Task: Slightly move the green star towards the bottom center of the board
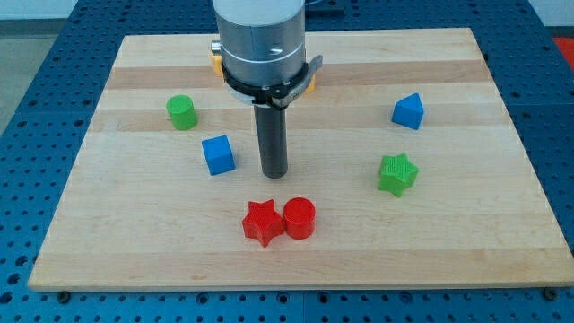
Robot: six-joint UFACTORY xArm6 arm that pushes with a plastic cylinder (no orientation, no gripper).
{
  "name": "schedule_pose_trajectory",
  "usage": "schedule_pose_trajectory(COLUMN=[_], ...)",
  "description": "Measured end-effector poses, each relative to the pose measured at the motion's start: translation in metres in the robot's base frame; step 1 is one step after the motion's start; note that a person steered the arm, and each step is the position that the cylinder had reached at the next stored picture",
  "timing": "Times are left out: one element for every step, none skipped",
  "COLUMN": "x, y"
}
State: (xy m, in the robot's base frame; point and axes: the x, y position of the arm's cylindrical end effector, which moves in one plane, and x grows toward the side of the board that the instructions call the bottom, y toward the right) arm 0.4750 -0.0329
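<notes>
The green star (pixel 397 173) lies on the wooden board (pixel 296 256) at the view's right of centre. My tip (pixel 273 172) rests on the board near the middle, well to the left of the green star and apart from it. The blue cube (pixel 218 154) stands just left of my tip. The red star (pixel 263 222) and the red cylinder (pixel 300 218) sit side by side, touching, below my tip.
A green cylinder (pixel 182 112) stands at the upper left. A blue wedge-like block (pixel 408 111) is at the upper right, above the green star. Yellow or orange blocks (pixel 217 63) show partly behind the arm's body at the top.
</notes>
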Motion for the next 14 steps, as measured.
schedule_pose_trajectory(x=[-0.023, -0.042, -0.051, -0.050, -0.050, -0.041, -0.021, -0.020, -0.020, -0.019, -0.010, 0.002, 0.015, 0.019], y=[0.008, 0.052, 0.098, 0.147, 0.167, 0.171, 0.171, 0.171, 0.171, 0.171, 0.171, 0.171, 0.170, 0.166])
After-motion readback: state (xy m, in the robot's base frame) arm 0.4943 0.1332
